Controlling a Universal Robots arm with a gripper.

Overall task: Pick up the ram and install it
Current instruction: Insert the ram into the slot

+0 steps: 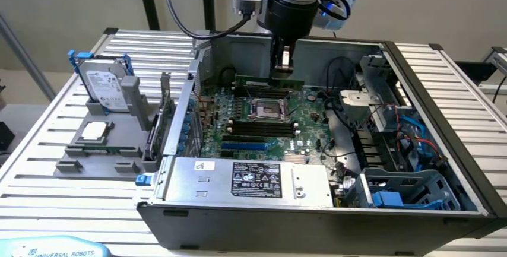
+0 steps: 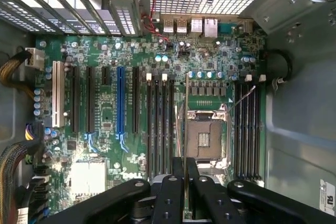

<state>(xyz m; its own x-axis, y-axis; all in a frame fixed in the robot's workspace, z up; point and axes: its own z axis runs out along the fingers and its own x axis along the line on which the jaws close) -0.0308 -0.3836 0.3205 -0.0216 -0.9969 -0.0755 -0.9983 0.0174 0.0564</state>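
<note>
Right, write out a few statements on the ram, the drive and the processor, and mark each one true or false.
1. The gripper is shut on the ram. True.
2. The ram is seated in a slot. False: it hangs above the motherboard, in the gripper.
3. The drive stands upright outside the case. True.
4. The processor sits in the socket. False: the socket is empty, and the processor lies on the grey holder outside the case.
</note>
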